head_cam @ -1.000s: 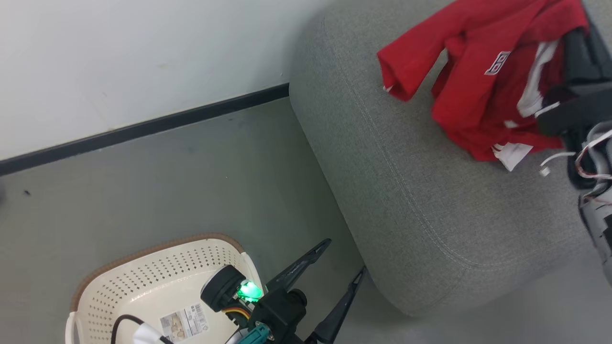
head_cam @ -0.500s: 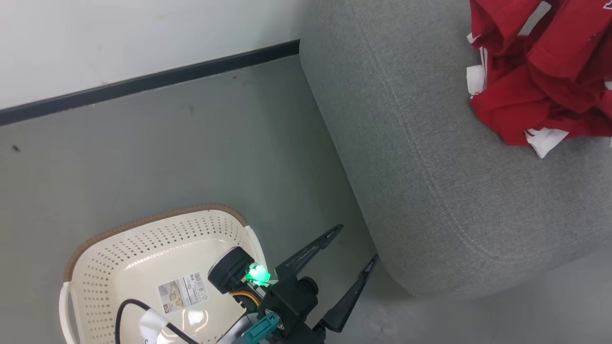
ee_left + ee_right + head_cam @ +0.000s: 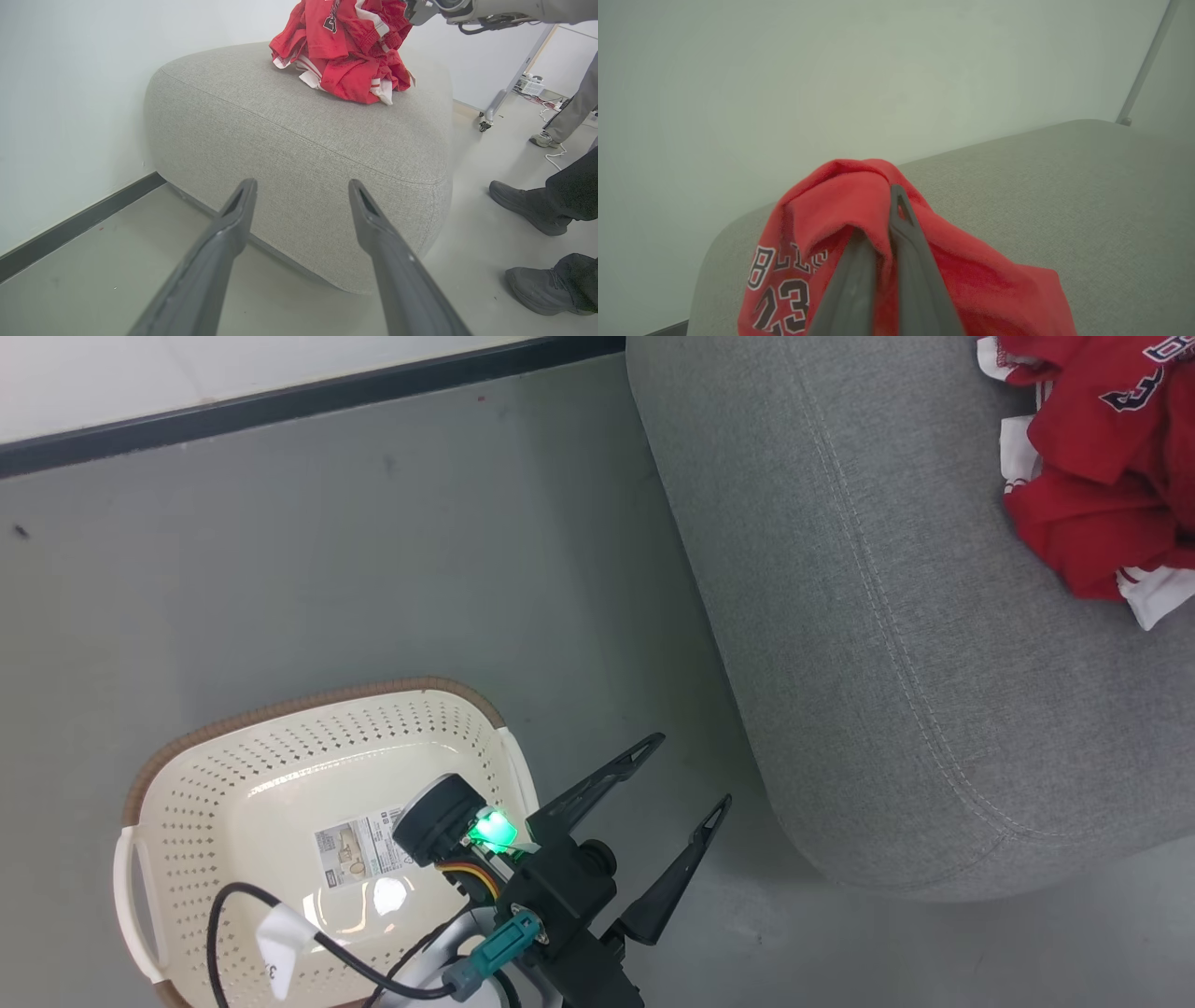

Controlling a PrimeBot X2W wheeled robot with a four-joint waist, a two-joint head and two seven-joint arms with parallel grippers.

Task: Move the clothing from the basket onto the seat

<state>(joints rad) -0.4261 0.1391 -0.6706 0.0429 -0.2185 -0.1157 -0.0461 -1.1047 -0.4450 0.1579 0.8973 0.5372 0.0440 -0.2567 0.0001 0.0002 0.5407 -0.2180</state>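
Observation:
The red clothing lies bunched on the grey seat at the upper right of the head view. From the left wrist, the clothing is a heap on the seat, its top reaching up to my right arm. My right gripper is shut on the clothing, a fold draped over one finger above the seat. The cream basket stands on the floor at lower left with a sticker inside. My left gripper hangs open between basket and seat, its fingers wide apart.
A white wall with a dark baseboard runs behind the basket and seat. A person's dark shoes and another person's leg stand on the floor to the right of the seat, near a wheeled stand.
The head camera has shifted, sliding the scene up and right. The red clothing went from spread out to a bunched heap on the seat. My left gripper stays open.

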